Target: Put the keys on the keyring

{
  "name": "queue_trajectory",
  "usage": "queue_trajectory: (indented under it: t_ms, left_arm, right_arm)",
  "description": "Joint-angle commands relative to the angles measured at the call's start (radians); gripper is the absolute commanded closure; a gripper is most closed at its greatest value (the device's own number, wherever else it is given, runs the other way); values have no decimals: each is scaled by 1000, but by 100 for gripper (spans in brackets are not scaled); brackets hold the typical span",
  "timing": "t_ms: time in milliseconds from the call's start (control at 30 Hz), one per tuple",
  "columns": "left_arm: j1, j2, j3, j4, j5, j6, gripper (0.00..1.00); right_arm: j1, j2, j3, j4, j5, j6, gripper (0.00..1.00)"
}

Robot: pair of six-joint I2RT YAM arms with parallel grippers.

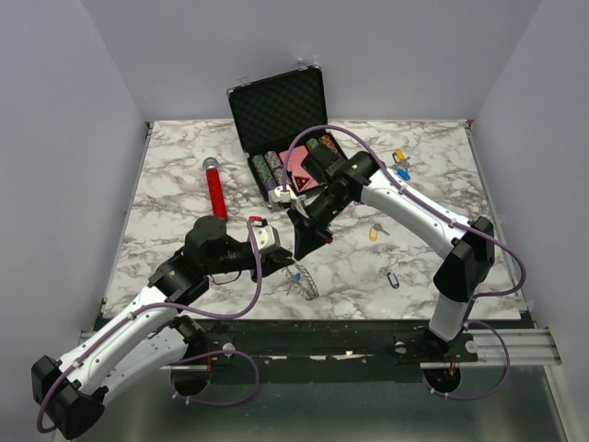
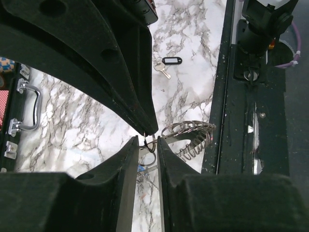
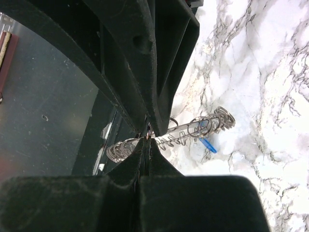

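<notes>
The keyring (image 1: pixel 304 281) hangs tilted in the air near the table's front edge, fringed with small rings (image 2: pixel 193 133) (image 3: pixel 212 121). A key with a blue tag (image 3: pixel 208 145) shows against it. My right gripper (image 1: pixel 299 244) (image 3: pixel 147 140) is shut, pinching a small ring at the keyring's rim. My left gripper (image 1: pixel 283 247) (image 2: pixel 147 145) meets it tip to tip, its jaws narrowed onto a small split ring just below. More keys lie apart: a yellow-tagged one (image 1: pixel 374 232), a black-tagged one (image 1: pixel 393 277) (image 2: pixel 171 61), and a yellow and blue pair (image 1: pixel 400 158).
An open black case (image 1: pixel 281 110) with poker chips and cards stands at the back middle, its handle (image 2: pixel 29 108) in the left wrist view. A red-handled tool (image 1: pixel 215 193) lies left of it. The table's front edge runs just below the keyring.
</notes>
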Motion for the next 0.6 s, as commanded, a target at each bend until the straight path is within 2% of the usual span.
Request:
queue_trajectory:
  t_ms: [0, 67, 267, 433, 567]
  left_arm:
    - [4, 4, 29, -11, 53, 12, 72]
    - [4, 6, 29, -8, 53, 9, 76]
    - [4, 22, 26, 16, 61, -11, 96]
    - [6, 38, 27, 15, 69, -16, 94]
    - [6, 38, 27, 13, 72, -14, 83]
  right_arm:
    - [11, 18, 40, -28, -5, -11, 99]
    - [11, 18, 41, -31, -7, -11, 99]
    - [12, 18, 38, -30, -10, -11, 99]
    - [12, 18, 40, -30, -12, -11, 99]
    - [12, 21, 41, -30, -13, -12, 99]
